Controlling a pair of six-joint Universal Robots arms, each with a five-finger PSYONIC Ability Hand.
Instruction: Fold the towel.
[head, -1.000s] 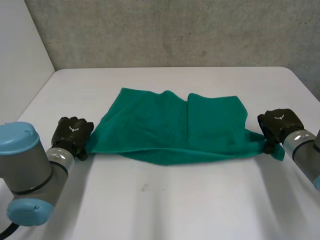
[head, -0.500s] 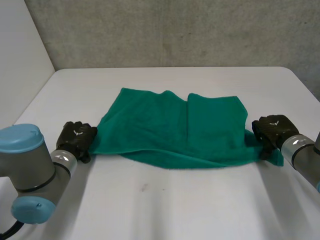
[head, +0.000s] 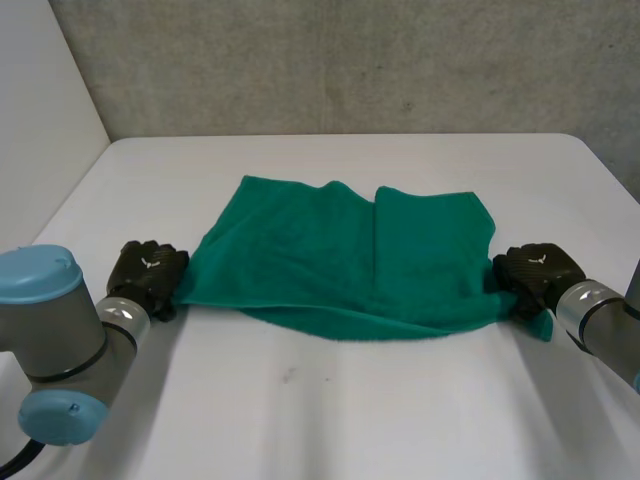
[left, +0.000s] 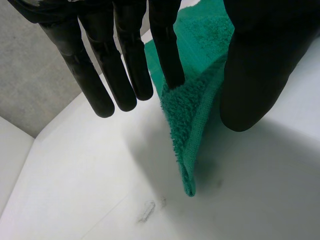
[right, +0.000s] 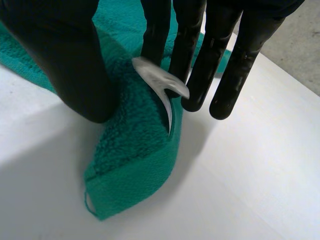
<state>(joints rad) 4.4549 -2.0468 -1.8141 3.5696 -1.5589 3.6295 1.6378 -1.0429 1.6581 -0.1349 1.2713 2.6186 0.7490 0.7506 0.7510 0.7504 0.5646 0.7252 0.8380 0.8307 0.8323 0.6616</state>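
**On the worktop (head: 330, 400), a towel (head: 340, 260) pinched at both near corners**

We see the green towel lying spread mid-worktop, one part lapped over another. Our left hand (head: 148, 272) nips its near left corner between thumb and finger. Our right hand (head: 535, 272) is clamped on the near right corner, beside a white label (right: 160, 80). Since a second ago the right hand has come inward, and the near edge bows slacker.

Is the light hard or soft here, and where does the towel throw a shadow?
Head view: soft, even light, no glare on the white table; the green towel throws a faint shadow along its near edge. Left wrist view: a soft-edged shadow beside its pinched corner. Right wrist view: likewise.
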